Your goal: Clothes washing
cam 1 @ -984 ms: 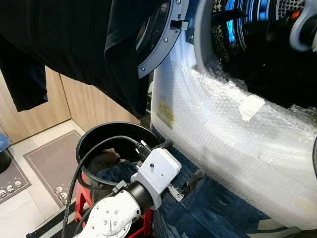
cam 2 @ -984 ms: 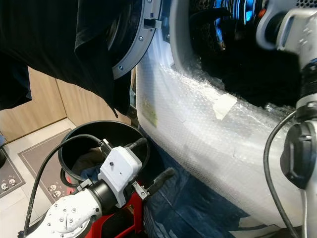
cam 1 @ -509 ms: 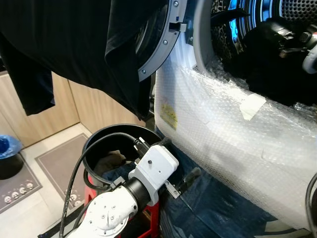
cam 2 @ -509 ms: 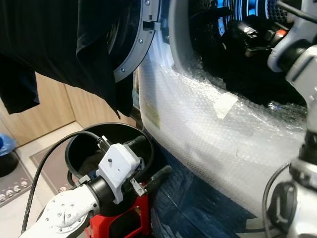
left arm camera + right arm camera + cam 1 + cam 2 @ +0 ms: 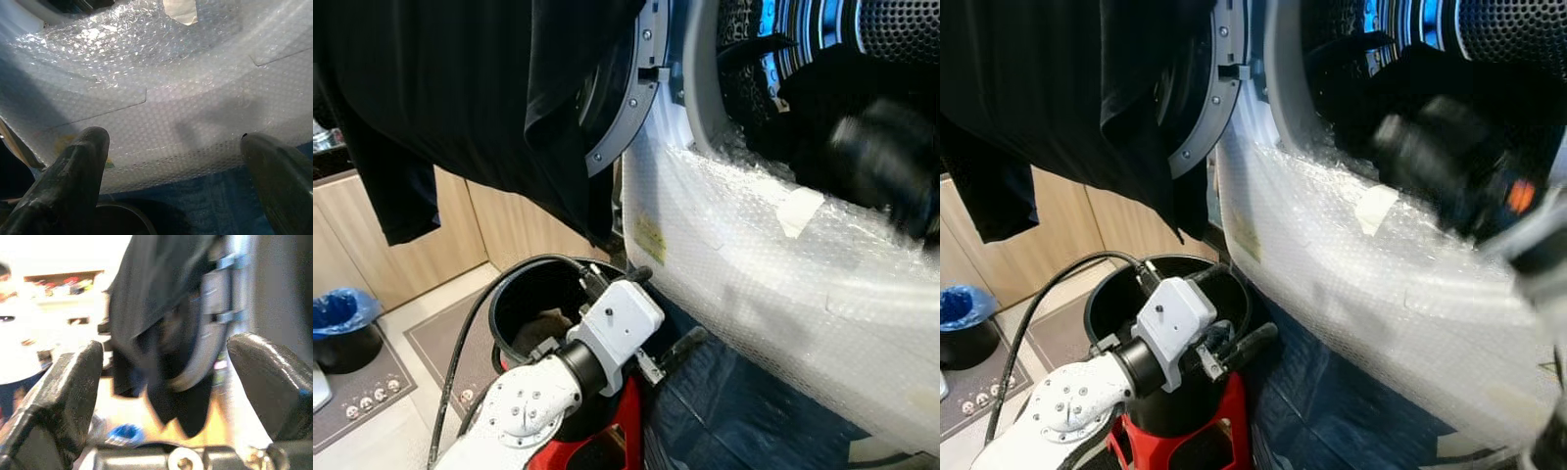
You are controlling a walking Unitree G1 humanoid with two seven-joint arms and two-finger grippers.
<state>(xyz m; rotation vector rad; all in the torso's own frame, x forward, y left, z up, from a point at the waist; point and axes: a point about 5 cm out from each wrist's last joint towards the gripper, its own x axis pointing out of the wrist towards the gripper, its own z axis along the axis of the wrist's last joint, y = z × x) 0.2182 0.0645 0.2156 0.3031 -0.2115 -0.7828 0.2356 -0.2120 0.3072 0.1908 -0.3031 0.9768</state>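
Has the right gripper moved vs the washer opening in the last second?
Yes. The blurred right gripper now sits low in the drum opening, above the taped bubble wrap; a second ago it was at the opening's upper right edge.

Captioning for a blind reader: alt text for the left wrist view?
The left pincer is open, its two black fingers framing a bubble-wrapped washing machine front. Blue plastic sheeting lies below the wrap.
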